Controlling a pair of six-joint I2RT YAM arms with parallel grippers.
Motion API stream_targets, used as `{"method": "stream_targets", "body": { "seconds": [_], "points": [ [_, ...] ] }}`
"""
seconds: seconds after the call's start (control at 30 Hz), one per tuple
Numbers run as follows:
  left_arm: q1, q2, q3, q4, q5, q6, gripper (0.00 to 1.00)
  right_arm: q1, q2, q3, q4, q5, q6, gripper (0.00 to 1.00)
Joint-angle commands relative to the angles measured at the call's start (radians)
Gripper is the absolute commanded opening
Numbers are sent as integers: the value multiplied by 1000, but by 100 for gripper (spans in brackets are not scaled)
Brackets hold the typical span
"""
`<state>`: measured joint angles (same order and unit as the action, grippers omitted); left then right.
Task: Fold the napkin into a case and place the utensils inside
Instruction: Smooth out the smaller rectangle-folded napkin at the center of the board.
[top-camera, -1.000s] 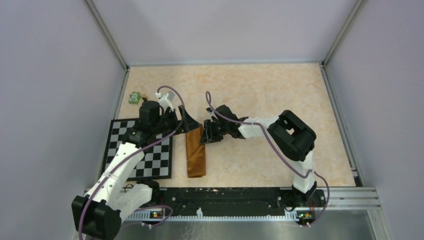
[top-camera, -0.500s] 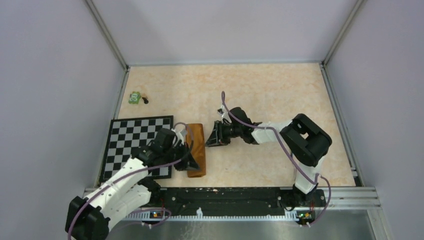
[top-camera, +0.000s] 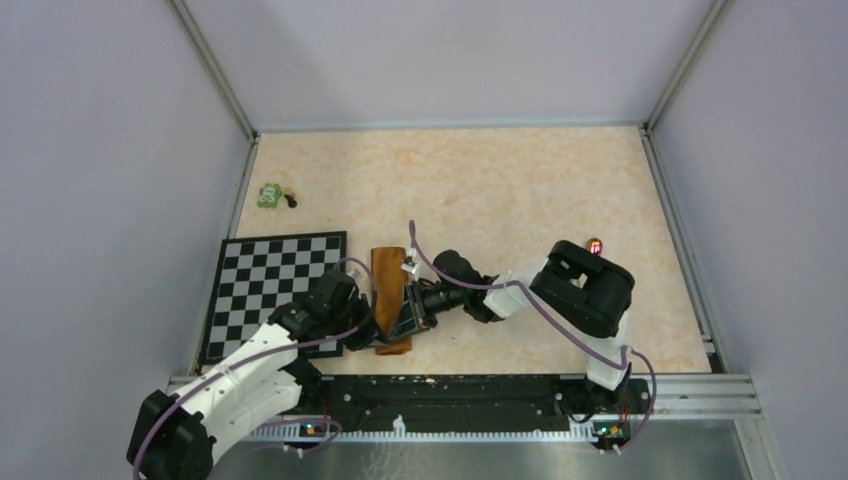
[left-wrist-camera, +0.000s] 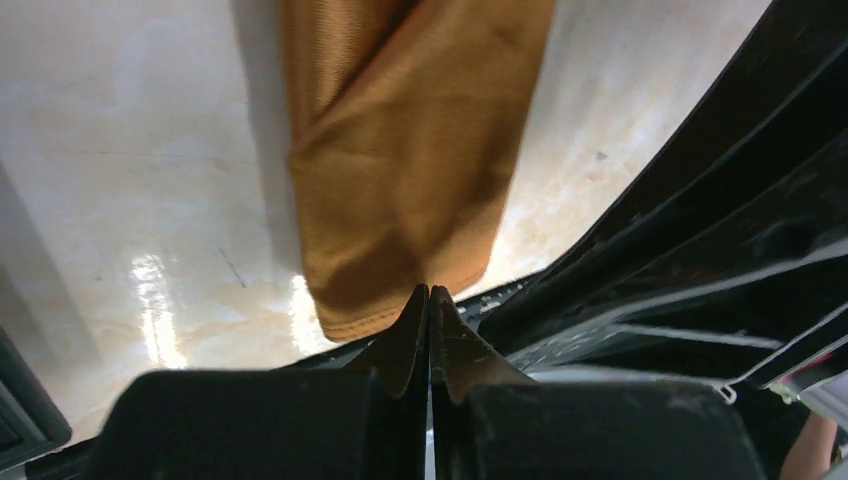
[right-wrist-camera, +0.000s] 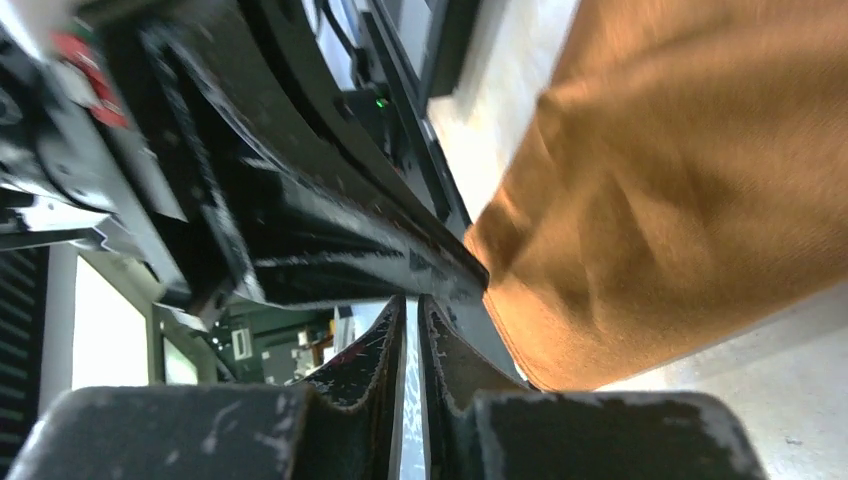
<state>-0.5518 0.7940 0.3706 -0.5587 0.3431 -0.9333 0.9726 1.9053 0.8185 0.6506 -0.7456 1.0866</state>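
The napkin (top-camera: 385, 275) lies on the table as a narrow rust-orange strip, running front to back beside the checkered mat. Both grippers meet at its near end. My left gripper (top-camera: 372, 336) comes in from the left; in the left wrist view its jaws (left-wrist-camera: 428, 292) are pressed together, tips touching the hem of the napkin (left-wrist-camera: 400, 150). My right gripper (top-camera: 406, 320) comes in from the right; its jaws (right-wrist-camera: 408, 300) stand a thin slit apart with nothing between them, just left of the napkin's corner (right-wrist-camera: 690, 200). The utensils are out of view.
A black-and-white checkered mat (top-camera: 265, 285) lies left of the napkin. A small green toy (top-camera: 269, 195) sits at the far left near the wall. The black base rail (top-camera: 450, 390) runs along the near edge, close behind the napkin's end (left-wrist-camera: 700, 250).
Both grippers moved from the napkin's far end down to its near end. The left gripper shut; the right narrowed to a slit.
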Motion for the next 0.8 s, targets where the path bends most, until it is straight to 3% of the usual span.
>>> {"method": "stream_targets", "body": {
  "seconds": [0.0,0.2,0.4,0.57,0.77],
  "points": [
    [-5,39,-29,28,-73,-26,0,37,36,-37,108,12,52,7],
    [-4,102,-91,32,-101,-52,0,51,73,-61,9,92,-7,7],
    [-4,61,-27,-11,-95,-35,0,52,15,15,-135,98,-88,11],
    [-4,0,45,-99,-115,-32,4,54,3,3,-126,93,-84,12],
    [-5,29,-86,-11,-103,-74,4,54,81,-89,-11,106,-42,12]
  ]
}}
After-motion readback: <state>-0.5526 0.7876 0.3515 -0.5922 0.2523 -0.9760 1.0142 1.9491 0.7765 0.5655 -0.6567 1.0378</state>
